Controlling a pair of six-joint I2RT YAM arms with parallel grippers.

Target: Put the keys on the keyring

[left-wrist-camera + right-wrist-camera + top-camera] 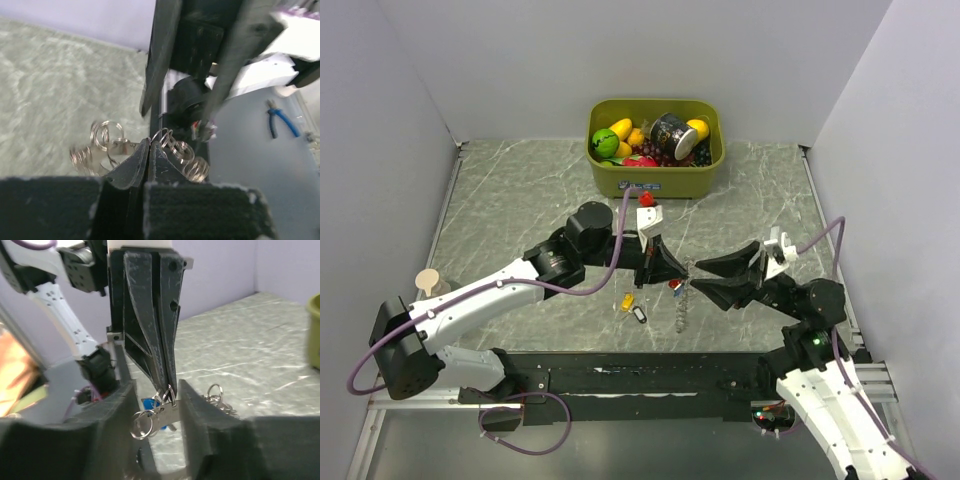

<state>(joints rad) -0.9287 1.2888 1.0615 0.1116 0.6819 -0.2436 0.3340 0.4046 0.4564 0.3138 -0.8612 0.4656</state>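
Observation:
My left gripper (686, 272) is shut on the wire of the coiled silver keyring (682, 308), which hangs down from its tips. In the left wrist view the closed tips (149, 144) pinch the coil (187, 159), with small rings (104, 134) to the left. My right gripper (696, 279) is open, with its fingers either side of the left tips. In the right wrist view (157, 405), a blue-tagged key (149, 404), a silver key blade (169, 415) and a small ring (142, 423) hang between them. A yellow key (627, 300) and a black key (640, 314) lie on the table.
A green bin (655, 180) of toy fruit stands at the back centre. A wooden peg (428, 284) sits beside the left arm. More rings (216, 396) of the keyring hang above the marble table. A black base plate (650, 378) runs along the near edge.

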